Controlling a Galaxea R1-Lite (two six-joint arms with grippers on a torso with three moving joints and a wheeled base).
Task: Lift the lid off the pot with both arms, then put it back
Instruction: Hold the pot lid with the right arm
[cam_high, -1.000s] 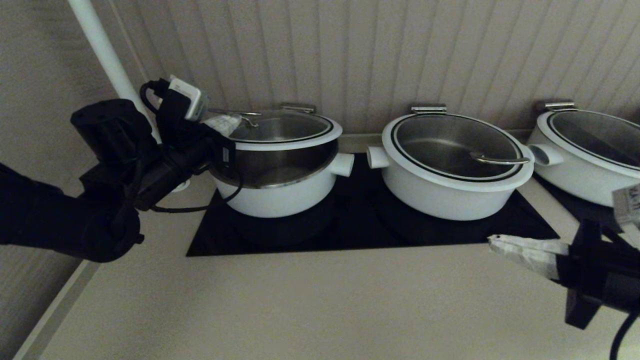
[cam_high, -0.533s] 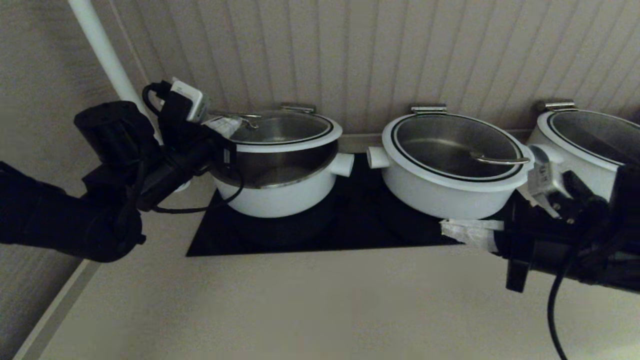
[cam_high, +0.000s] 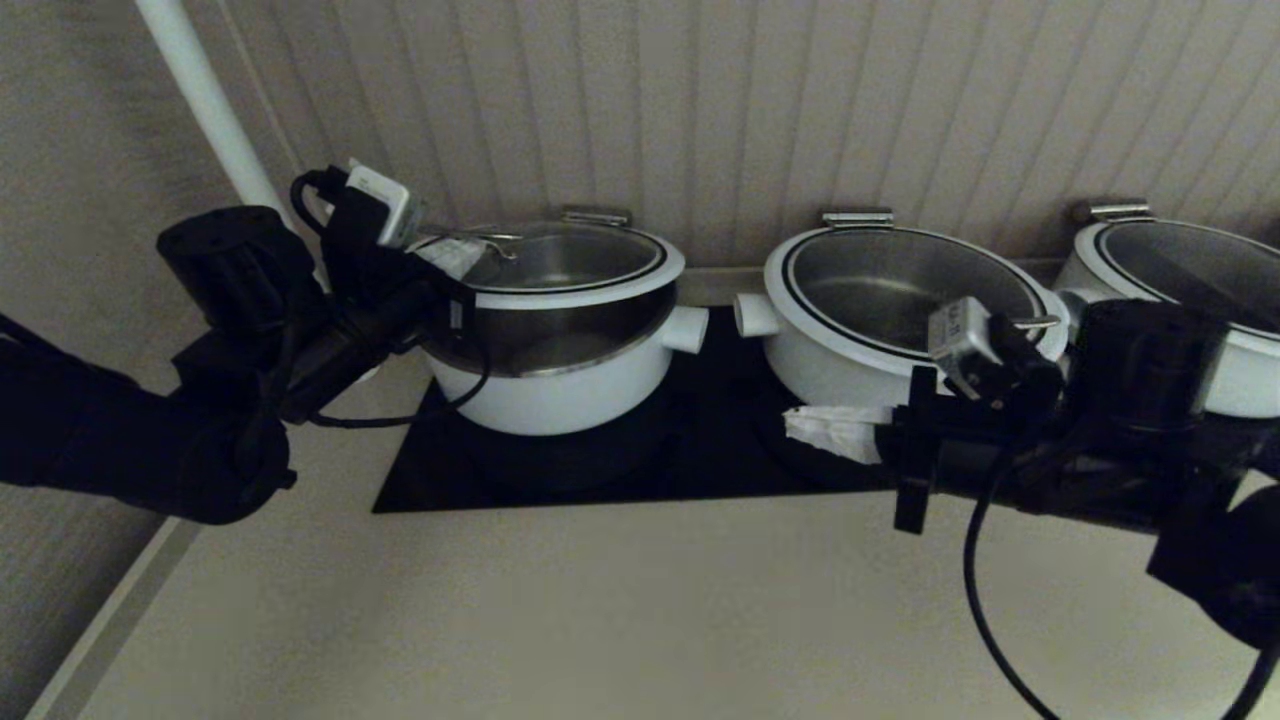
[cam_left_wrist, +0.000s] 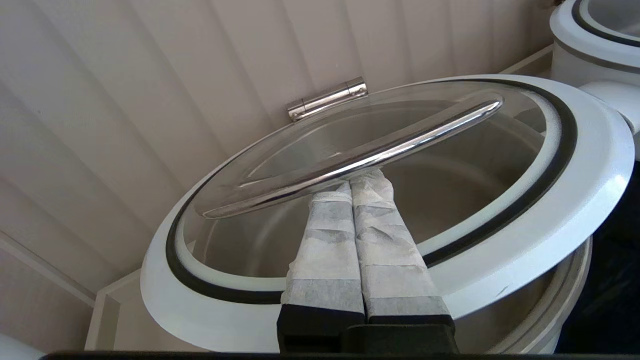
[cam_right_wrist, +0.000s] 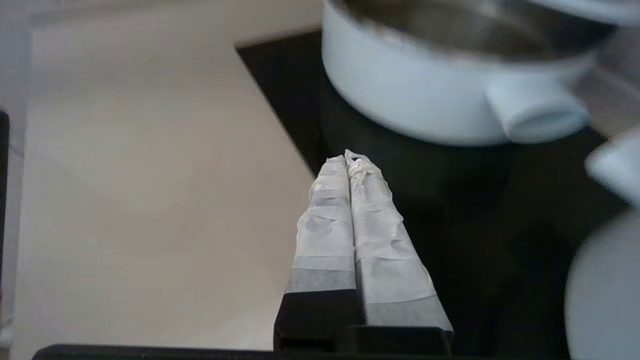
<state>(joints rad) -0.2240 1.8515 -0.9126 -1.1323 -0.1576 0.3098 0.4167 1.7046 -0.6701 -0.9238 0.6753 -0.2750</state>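
Observation:
The lid (cam_high: 575, 288) is tilted up on its rear hinge (cam_high: 596, 214), its front-left edge raised off the pot (cam_high: 560, 395). My left gripper (cam_high: 455, 250) is shut, its fingertips tucked under the lid's steel wire handle (cam_left_wrist: 380, 155) and propping it up. In the left wrist view the gripper (cam_left_wrist: 360, 180) lies over the lid's white rim (cam_left_wrist: 590, 185). My right gripper (cam_high: 800, 425) is shut and empty, low over the black cooktop in front of the middle pot. In the right wrist view the gripper (cam_right_wrist: 348, 161) points toward the pot (cam_right_wrist: 410, 100) and its side handle (cam_right_wrist: 540, 112).
A like white pot with a closed lid (cam_high: 880, 380) stands right of the task pot, and a third (cam_high: 1180, 290) at the far right. All sit on black cooktops (cam_high: 700, 470). The panelled wall is close behind, a white pipe (cam_high: 200, 90) at back left, and beige counter (cam_high: 600, 620) in front.
My right arm has swung left along the cooktop's front edge, from the far right to in front of the middle pot. The left gripper and raised lid have hardly moved.

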